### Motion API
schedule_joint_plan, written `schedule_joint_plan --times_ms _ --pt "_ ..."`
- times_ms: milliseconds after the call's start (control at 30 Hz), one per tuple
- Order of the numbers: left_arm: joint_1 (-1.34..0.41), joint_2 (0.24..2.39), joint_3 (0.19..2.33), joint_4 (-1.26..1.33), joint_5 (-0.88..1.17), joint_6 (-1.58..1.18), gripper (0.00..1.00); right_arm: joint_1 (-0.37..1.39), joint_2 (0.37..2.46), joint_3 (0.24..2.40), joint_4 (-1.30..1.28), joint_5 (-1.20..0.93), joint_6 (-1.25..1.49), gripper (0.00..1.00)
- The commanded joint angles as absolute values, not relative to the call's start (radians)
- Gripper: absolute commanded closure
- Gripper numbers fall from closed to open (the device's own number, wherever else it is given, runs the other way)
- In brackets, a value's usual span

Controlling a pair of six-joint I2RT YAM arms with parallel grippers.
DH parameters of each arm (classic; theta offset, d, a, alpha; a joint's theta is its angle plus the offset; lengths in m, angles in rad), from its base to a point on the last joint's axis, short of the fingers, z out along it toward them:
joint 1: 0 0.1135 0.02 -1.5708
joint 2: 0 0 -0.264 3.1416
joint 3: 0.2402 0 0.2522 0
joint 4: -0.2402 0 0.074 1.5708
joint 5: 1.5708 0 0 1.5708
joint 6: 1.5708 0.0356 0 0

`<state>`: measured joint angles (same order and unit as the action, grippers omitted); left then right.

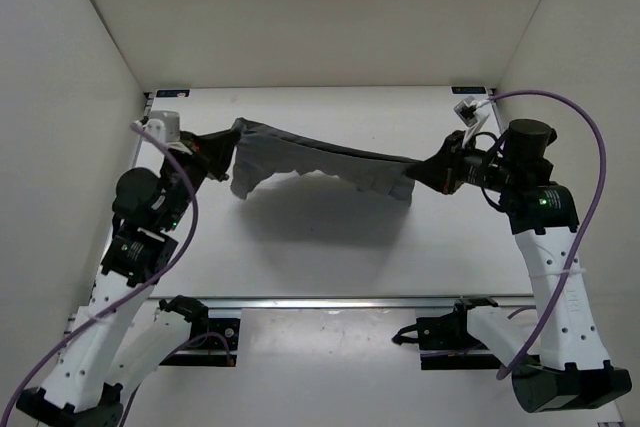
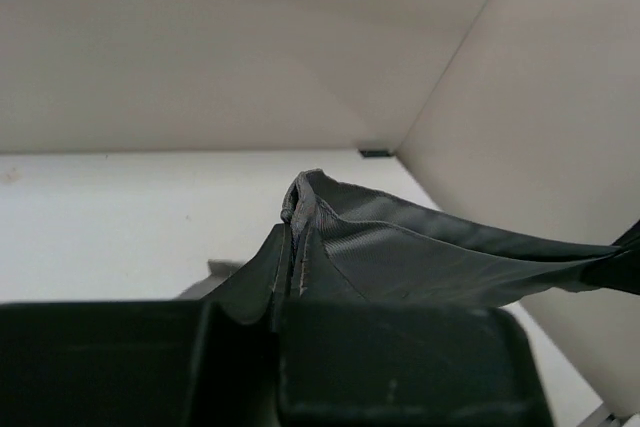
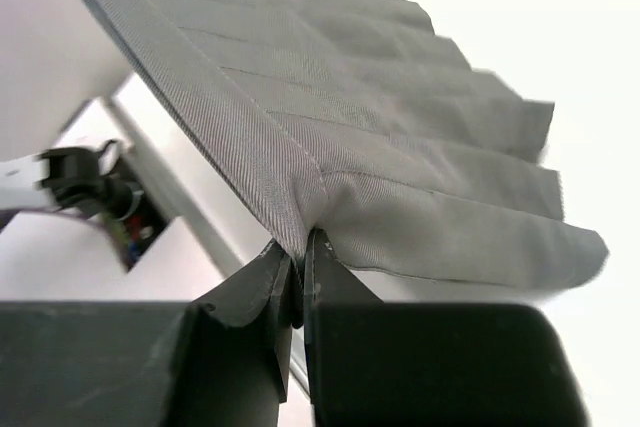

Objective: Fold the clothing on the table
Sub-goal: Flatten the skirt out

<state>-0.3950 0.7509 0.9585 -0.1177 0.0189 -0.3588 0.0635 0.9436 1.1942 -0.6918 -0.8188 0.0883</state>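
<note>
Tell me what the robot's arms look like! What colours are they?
The left arm and right arm have white shells with chunky black joints. A purple cable loops along each. The right arm shows a small green light. The left end effector and right end effector are black.

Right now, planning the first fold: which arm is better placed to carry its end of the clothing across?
Probably the left. The clothing hangs stretched between both shut tools; broad folds hang near the right tool, while the left tool pinches a thin corner.

clothing point(image 1: 290, 152): plain grey, fine diagonal weave | table point(image 1: 330, 247): white | cables point(image 1: 545, 95): purple
</note>
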Motion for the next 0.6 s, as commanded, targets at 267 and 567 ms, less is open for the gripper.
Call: schedule_joint_plan --times_ms 267,567 --pt "-0.354 0.744 0.953 -0.086 -0.084 -0.344 1.00 0.120 1.193 1.431 -0.749 -0.841 -0.066 1.00" --pt "-0.265 1.132 1.110 0.098 -0.009 -0.273 1.00 0.137 1.658 1.909 -0.826 -0.632 -0.170 1.00"
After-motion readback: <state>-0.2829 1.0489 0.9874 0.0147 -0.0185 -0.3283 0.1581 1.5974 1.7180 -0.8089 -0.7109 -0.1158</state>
